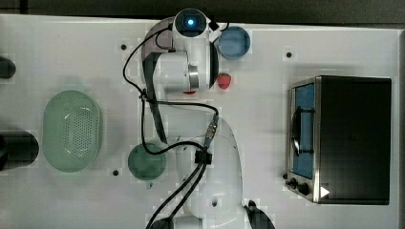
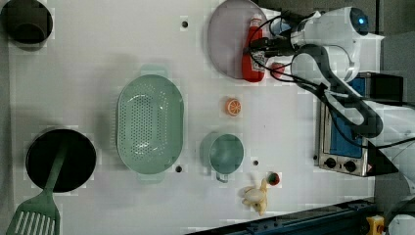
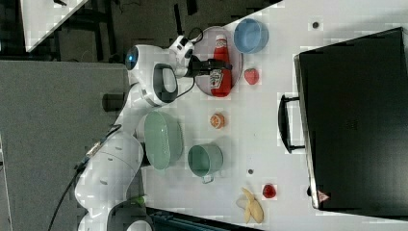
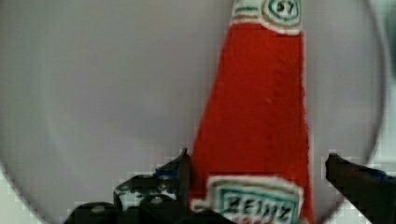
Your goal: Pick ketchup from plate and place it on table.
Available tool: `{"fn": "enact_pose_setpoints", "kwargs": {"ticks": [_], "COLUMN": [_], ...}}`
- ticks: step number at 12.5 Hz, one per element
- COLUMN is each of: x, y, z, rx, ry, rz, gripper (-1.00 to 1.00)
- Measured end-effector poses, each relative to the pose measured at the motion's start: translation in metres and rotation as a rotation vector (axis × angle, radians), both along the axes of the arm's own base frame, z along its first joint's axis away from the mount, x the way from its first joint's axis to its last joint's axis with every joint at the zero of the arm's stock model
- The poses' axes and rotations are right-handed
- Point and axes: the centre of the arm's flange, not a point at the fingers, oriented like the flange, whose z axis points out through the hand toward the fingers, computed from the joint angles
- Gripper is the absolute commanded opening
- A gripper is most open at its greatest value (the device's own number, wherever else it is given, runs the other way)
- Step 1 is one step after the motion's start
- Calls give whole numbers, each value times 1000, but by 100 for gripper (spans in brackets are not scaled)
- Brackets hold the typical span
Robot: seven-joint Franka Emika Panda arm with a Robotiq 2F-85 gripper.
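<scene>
Gripper (image 4: pixel 254 186) sits low over the ketchup (image 4: pixel 259 107), its 2 fingers (image 4: pixel 183 170) spread either side of the bottle's body near the label, one touching, the other w/ a gap. Bottle lies flat on the plate (image 4: pixel 93 84), at the edge next to the strawberry (image 3: pixel 250 76) in the right view. Beyond, table (image 2: pixel 98 63) w/ blue bowl (image 3: pixel 250 35).

White arm (image 1: pixel 217 157) — black cables (blue light)
</scene>
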Motion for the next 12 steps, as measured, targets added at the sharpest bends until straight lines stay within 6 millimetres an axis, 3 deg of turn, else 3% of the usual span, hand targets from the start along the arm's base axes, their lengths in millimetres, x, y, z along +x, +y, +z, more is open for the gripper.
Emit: {"fn": "enact_pose_setpoints", "kwargs": {"ticks": [1, 4, 8, 12], "x": [-1, -1, 7, 1], "y": [2, 11, 10, 13], "z": [-7, -16, -7, 1], "rx": [-3, 6, 12, 1], "ry": [-2, -21, -48, 12], "rz": [8, 24, 19, 24], "gripper": [93, 20, 15, 15]}}
